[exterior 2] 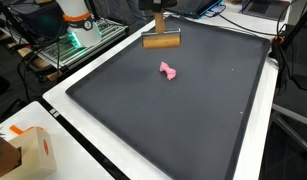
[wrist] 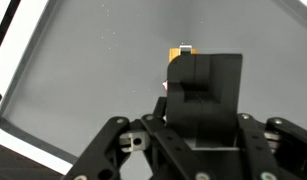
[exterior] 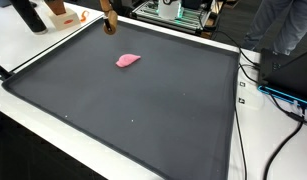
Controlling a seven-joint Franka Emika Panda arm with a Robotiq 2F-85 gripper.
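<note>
My gripper (exterior 2: pixel 159 20) hangs over a dark mat (exterior 2: pixel 193 120), shut on the upright handle of a wooden T-shaped tool (exterior 2: pixel 161 41). The tool's crossbar hangs well above the mat. In an exterior view the gripper (exterior: pixel 106 12) and the tool (exterior: pixel 109 27) stand at the top. A small pink object (exterior 2: pixel 169 71) (exterior: pixel 127 60) lies on the mat, a short way in front of the tool. In the wrist view a black block (wrist: pixel 203 95) fills my gripper (wrist: pixel 203 115), the tool's wooden end (wrist: pixel 183 50) shows beyond it, and a sliver of the pink object (wrist: pixel 165 85) shows beside it.
The mat covers a white table (exterior: pixel 53 130). Cables (exterior: pixel 268 80) and an open laptop (exterior: pixel 293 70) lie beside the mat. An equipment rack (exterior 2: pixel 78 40) stands by the table, and a cardboard box (exterior 2: pixel 33 150) sits at the table's near corner.
</note>
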